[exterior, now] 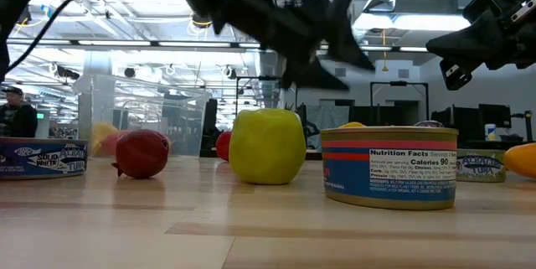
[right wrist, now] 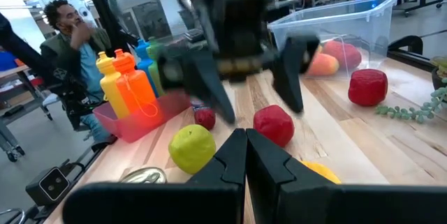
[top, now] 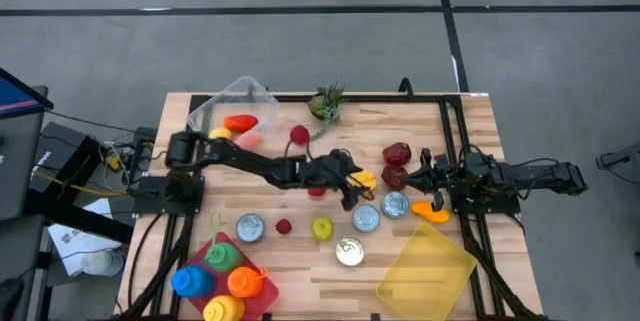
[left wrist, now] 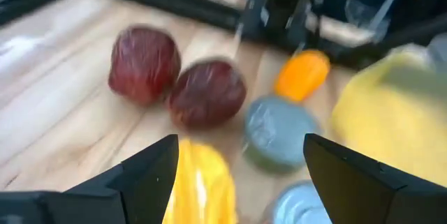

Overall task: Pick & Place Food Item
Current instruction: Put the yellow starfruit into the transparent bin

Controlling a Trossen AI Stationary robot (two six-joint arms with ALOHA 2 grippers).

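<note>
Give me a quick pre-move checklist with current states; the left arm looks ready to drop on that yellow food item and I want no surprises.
1. Left gripper open: ok, fingers spread wide in its wrist view.
2. Left gripper lined up with the yellow food item: ok, the item shows between the fingers.
3. Room around the target: not ok, two dark red fruits and a tin can lie close by.
4. Right gripper out of the way: cannot tell, it is shut and empty but sits near the same cluster.
5. Clear bin free to receive: ok, open-topped with some food inside.
</note>
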